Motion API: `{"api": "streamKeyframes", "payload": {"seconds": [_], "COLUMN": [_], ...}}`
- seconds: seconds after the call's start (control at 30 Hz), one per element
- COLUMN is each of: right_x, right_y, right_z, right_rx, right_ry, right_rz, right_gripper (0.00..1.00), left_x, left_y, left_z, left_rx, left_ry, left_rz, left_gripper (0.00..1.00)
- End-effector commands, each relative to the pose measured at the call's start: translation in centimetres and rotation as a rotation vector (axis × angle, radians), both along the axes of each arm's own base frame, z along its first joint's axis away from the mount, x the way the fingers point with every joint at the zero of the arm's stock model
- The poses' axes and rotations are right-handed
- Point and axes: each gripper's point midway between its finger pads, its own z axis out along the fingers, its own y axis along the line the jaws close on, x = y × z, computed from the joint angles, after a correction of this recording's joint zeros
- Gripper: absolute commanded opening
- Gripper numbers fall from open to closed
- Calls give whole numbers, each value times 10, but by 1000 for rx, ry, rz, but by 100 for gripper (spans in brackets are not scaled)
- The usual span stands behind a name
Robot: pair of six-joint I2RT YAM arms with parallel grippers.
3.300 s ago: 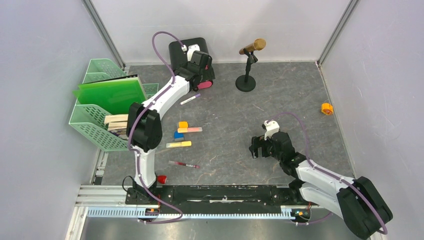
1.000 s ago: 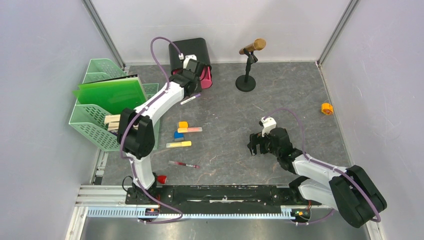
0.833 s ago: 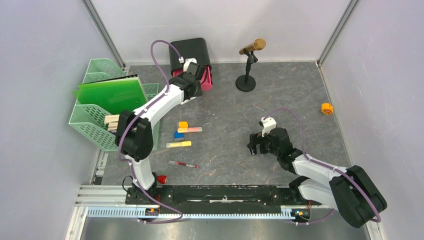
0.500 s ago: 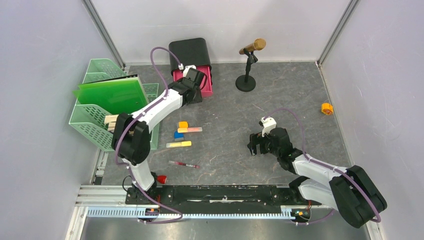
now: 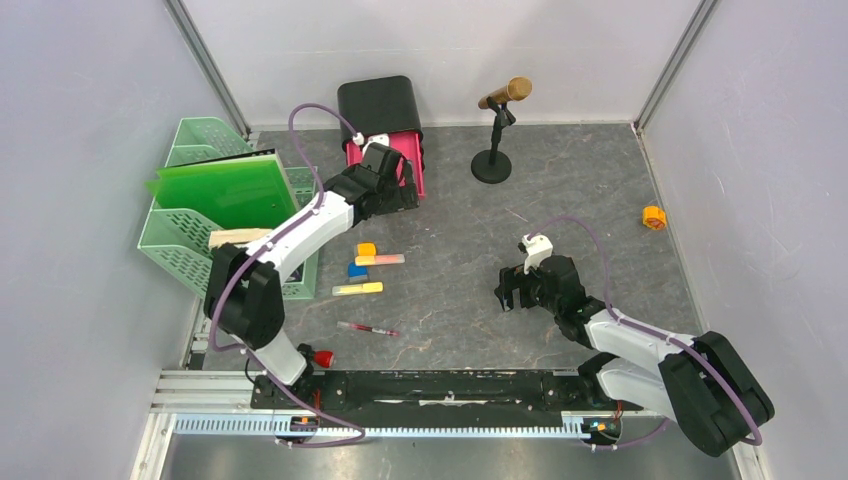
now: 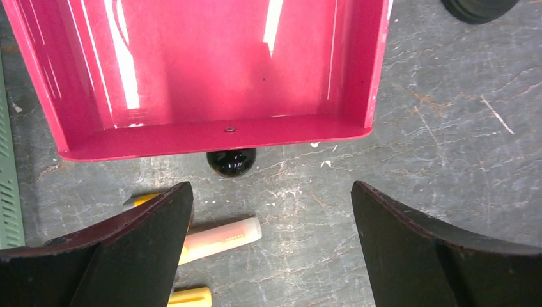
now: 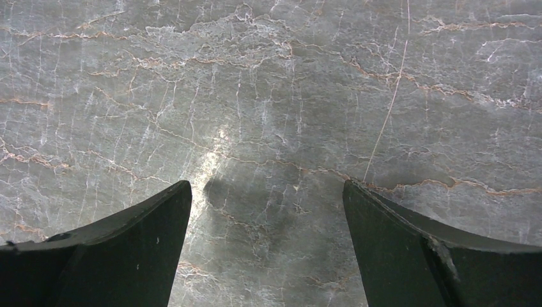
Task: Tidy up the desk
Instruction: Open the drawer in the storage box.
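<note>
The pink drawer [image 6: 211, 70] has slid open at the table's [image 5: 560, 220] far left.
Its knob [image 6: 231, 162] just freed, the left fingers [image 6: 121, 249] spread wide; the right fingers [image 7: 115, 249] hang wide, empty.

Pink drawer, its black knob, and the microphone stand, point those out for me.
pink drawer [image 6: 211, 64], left wrist view, on its glossy inner floor.
black knob [image 6: 231, 162], left wrist view, on the knob's middle.
microphone stand [image 5: 490, 167], top external view, on its round black base.

Top view overhead, whole desk [image 5: 560, 230]; wrist views close, downward; left shares pink drawer [image 6: 211, 64].
</note>
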Motion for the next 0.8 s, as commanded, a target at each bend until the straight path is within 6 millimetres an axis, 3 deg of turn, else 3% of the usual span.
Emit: {"api": "streamKeyframes", "payload": {"seconds": [0.0,0.23,0.47,0.63,0.77], "right_x": [-34,-34,-34,-35,-37], "right_y": [-8,-8,-5,-2,-1], "right_z": [-32,-32,-32,-31,-31], "right_rx": [-29,-29,-25,-16,-5], "right_ry": [160,162,162,162,158], "right_rz": [14,18,32,47,54], "right_gripper": [93,93,93,93,93], "left_x": [4,-4,-27,-43,-64], "left_y": [-12,-13,-20,-23,-32], "left_z": [31,52,69,70,58], "left_rx": [-104,-177,-229,-292,-384], "left_ry": [-94,-176,-195,-132,-84], "left_rz": [-13,-34,-146,-138,-180], "left_gripper": [100,100,100,100,100]}}
